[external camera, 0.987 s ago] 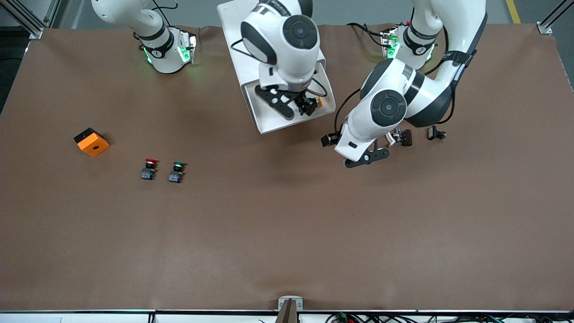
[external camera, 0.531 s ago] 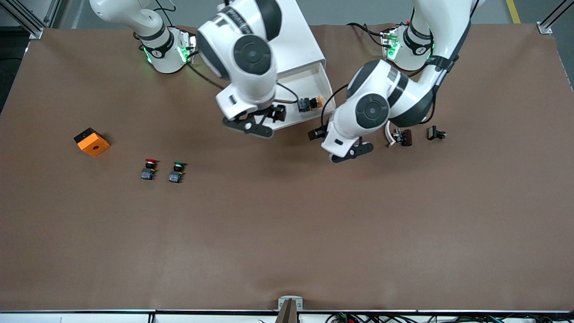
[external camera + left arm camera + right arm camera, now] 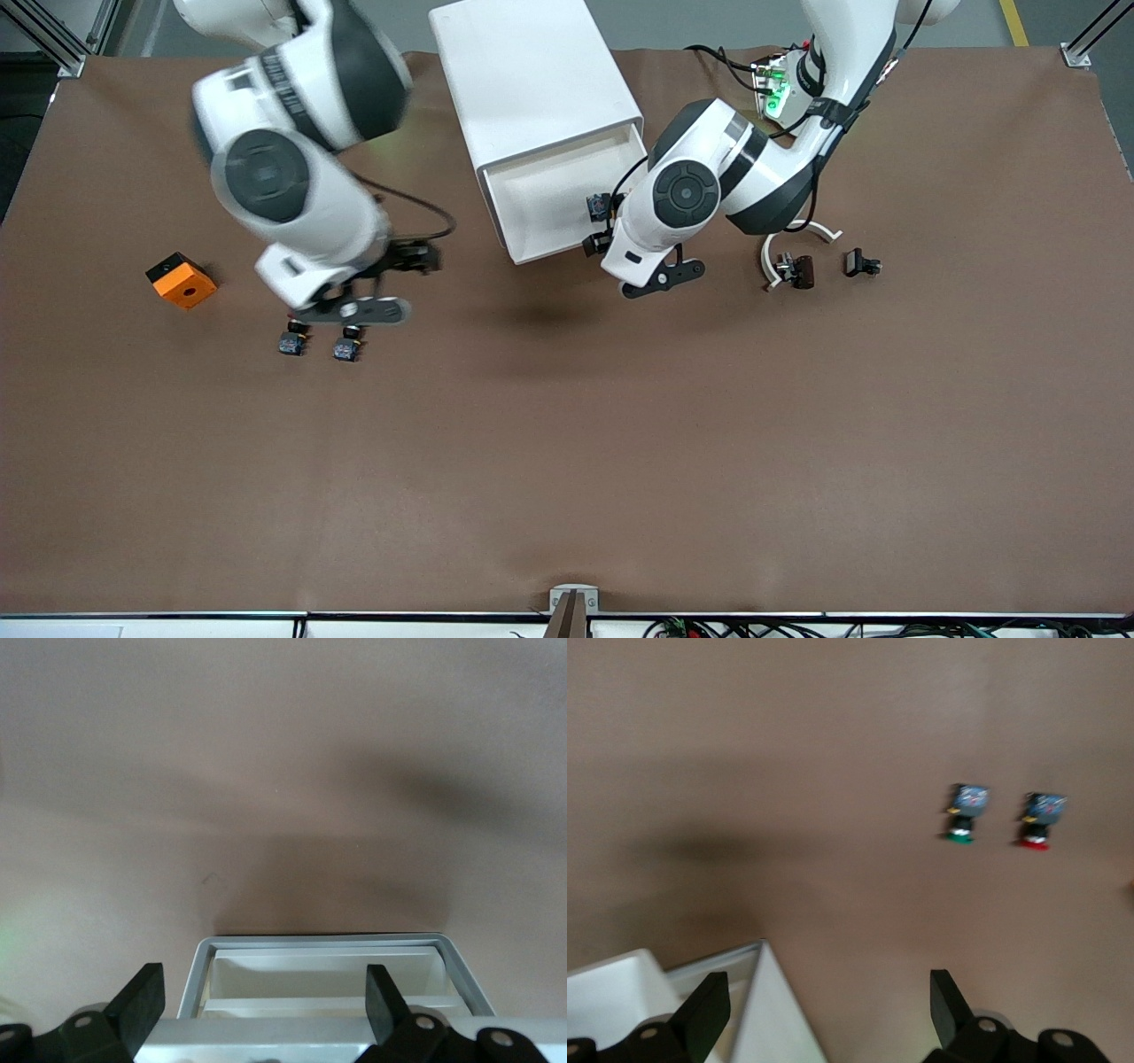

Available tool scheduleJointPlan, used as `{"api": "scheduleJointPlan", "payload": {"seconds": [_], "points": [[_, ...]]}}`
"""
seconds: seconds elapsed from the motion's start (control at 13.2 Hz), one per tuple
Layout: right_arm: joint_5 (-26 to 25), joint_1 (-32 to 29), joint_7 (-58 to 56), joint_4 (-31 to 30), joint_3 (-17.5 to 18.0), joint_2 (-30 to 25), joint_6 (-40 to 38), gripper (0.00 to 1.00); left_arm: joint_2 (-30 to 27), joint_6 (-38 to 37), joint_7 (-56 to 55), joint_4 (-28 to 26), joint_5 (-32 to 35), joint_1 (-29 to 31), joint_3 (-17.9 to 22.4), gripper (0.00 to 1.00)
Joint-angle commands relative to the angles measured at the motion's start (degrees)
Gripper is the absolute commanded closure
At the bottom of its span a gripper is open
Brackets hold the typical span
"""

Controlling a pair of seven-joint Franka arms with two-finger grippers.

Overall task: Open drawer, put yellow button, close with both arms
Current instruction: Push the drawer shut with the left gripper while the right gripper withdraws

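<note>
the white cabinet (image 3: 536,84) is the landmark, standing at the bases' edge of the table (image 3: 567,461). its top drawer (image 3: 542,202) is pulled out toward the front camera as a wide white tray. the yellow button (image 3: 599,206) lies in the drawer's corner toward the left arm's end; only its dark base shows, so the cap colour cannot be confirmed here.

the left gripper (image 3: 259,1003) hangs over the drawer's front rim at that same corner, fingers (image 3: 142,999) spread wide with nothing between them. the right gripper (image 3: 820,1008) is over the table toward the right arm's end from the cabinet, above two small push buttons; its fingers (image 3: 946,1001) are likewise spread and empty.

the red-capped button (image 3: 292,340) and green-capped button (image 3: 347,346) sit side by side, nearer the front camera than the cabinet. an orange block (image 3: 181,280) lies toward the right arm's end from them. a small dark part with a white curved piece (image 3: 791,266) and a small black clip (image 3: 861,263) lie toward the left arm's end from the cabinet.
</note>
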Motion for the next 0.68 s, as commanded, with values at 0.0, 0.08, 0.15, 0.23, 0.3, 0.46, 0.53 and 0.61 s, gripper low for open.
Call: {"api": "scheduleJointPlan", "payload": {"seconds": [0.0,0.08,0.15,0.23,0.3,0.46,0.53,0.61], "points": [[-2.54,-6.46,-8.8,-1.59,1.12,-2.72,-1.49,0.0,-1.25,-0.16,-1.85,-1.62,-0.66,-1.57,-0.74,0.0],[-3.16,-9.1,-11.54,-2.47,1.12,-3.51,-1.49,0.0,-1.34,-0.16,-1.85,-1.72,-0.66,-1.58,-1.7,0.0],[-3.69,-11.21,-13.56,-3.0,1.12,-4.3,-1.49,0.0,-1.34,-0.16,-1.85,-1.72,-0.66,-1.58,-3.01,0.0],[-4.39,-13.41,-15.06,-3.7,1.12,-5.09,-1.58,0.0,-1.34,-0.16,-1.85,-1.72,-0.66,-1.58,-3.72,0.0],[-4.74,-15.52,-17.08,-4.31,1.12,-5.97,-1.67,0.0,-1.34,-0.16,-1.85,-1.72,-0.66,-1.58,-4.86,0.0],[-4.75,-20.17,-21.65,-6.07,1.12,-7.81,-1.76,0.0,-0.9,-0.07,-1.85,-1.72,-0.66,-1.66,-6.27,0.0],[-4.75,-22.28,-22.8,-6.25,1.21,-8.08,-2.11,0.0,-0.73,-0.07,-1.76,-1.8,-0.66,-1.66,-7.32,0.0],[-4.83,-24.22,-24.12,-6.17,1.12,-8.17,-3.15,0.0,-0.46,-0.07,-1.76,-1.98,-0.66,-1.66,-7.94,0.0]]}}
